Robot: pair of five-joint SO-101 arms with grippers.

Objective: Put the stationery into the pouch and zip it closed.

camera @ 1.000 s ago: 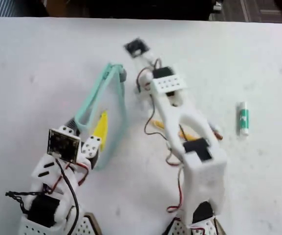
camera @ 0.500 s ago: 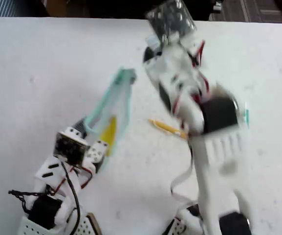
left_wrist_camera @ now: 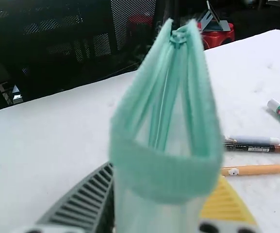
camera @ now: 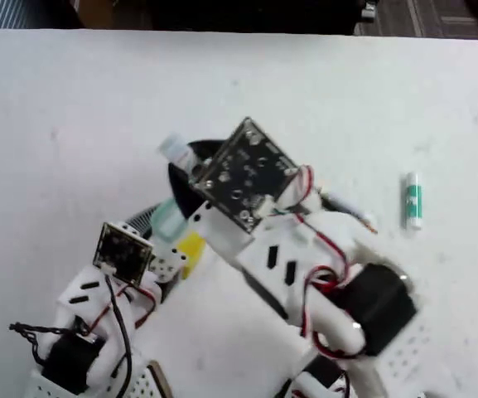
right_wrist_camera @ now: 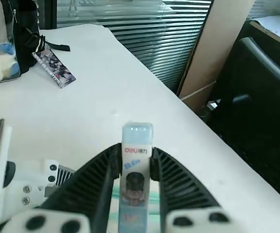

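Left gripper [left_wrist_camera: 165,173]: pinched on the near end of the pouch [left_wrist_camera: 200,107], one grey ribbed finger [left_wrist_camera: 84,206] on one side and one yellow ribbed finger [left_wrist_camera: 222,204] on the other.
Pouch: teal, standing up out of the left gripper and running away from its fingertips. Its two long edges are parted, so the mouth gapes right in front of the fingers.
Zip pull [left_wrist_camera: 179,36]: at the pouch's far end, the point farthest from the left gripper, where the two edges meet.
Right gripper [right_wrist_camera: 137,148]: black ribbed fingers clamped on a stick [right_wrist_camera: 137,167], one finger against each long side.
Stick: white with a pale blue end and a printed label. It sits lengthwise between the right gripper's fingers, and the blue end pokes out just past the fingertips.
Right gripper and pouch: in the high view the right gripper hangs over the pouch, just beyond the left gripper. Teal shows behind the stick, low between the black fingers.
Pens [left_wrist_camera: 256,148]: a pale one and a dark one lie just beside each other on the table [camera: 73,99], with an orange pen [left_wrist_camera: 254,170] next to them. All are on the yellow finger's side of the left gripper, near it but apart from the pouch.
Glue stick [camera: 412,201]: green and white, lying flat. It is farther out than the pens on that same side, well apart from both grippers and on the far side of the right arm.
Table: white, under both arms.
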